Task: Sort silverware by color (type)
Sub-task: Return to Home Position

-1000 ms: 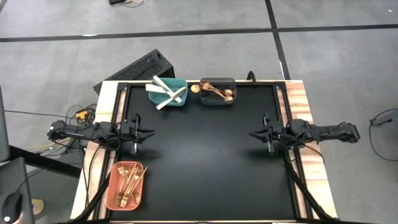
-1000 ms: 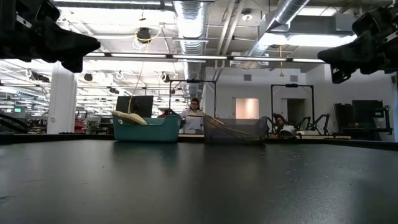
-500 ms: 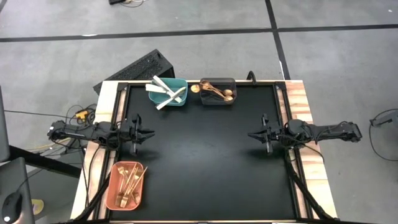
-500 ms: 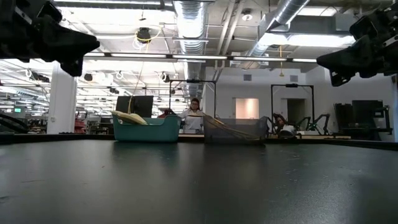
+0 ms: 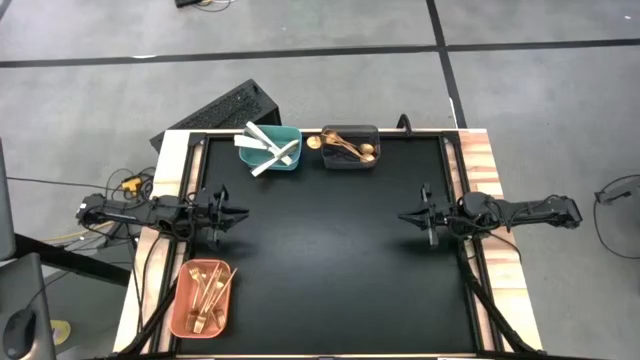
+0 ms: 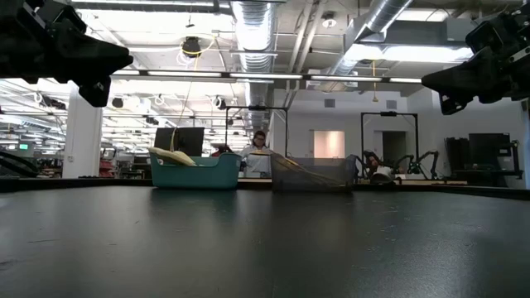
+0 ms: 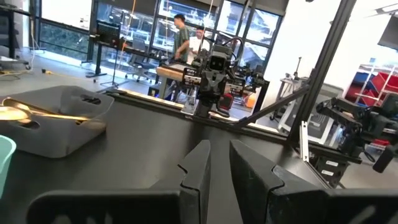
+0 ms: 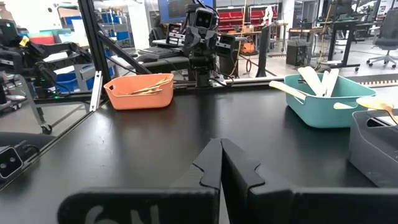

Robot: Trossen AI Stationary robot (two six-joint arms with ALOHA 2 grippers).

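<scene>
- Little looks left to spoil. The likeliest slip is one of the white knives (image 5: 268, 150) tipping out, since several poke over the rim of the teal bin (image 5: 297, 140). A bump to the bench would do it.
- The room is an open workshop hall with ducts and strip lights overhead, and a person (image 6: 260, 149) stands beyond the far edge.
- The bench (image 5: 330, 270) has a matt black top and wooden side strips, with no loose cutlery visible on it.
- The left gripper (image 5: 240, 212) hangs over the left edge, fingers a narrow slit apart and holding nothing. The right gripper (image 5: 405, 215) hangs over the right edge, fingers pressed together and empty.
- The teal bin and dark grey bin (image 5: 374, 135) sit side by side at the far edge, and the salmon bin (image 5: 178, 315) sits at the near-left corner.
- The gold spoons (image 5: 345, 148) lie in the grey bin and the gold forks (image 5: 205, 295) in the salmon one.
</scene>
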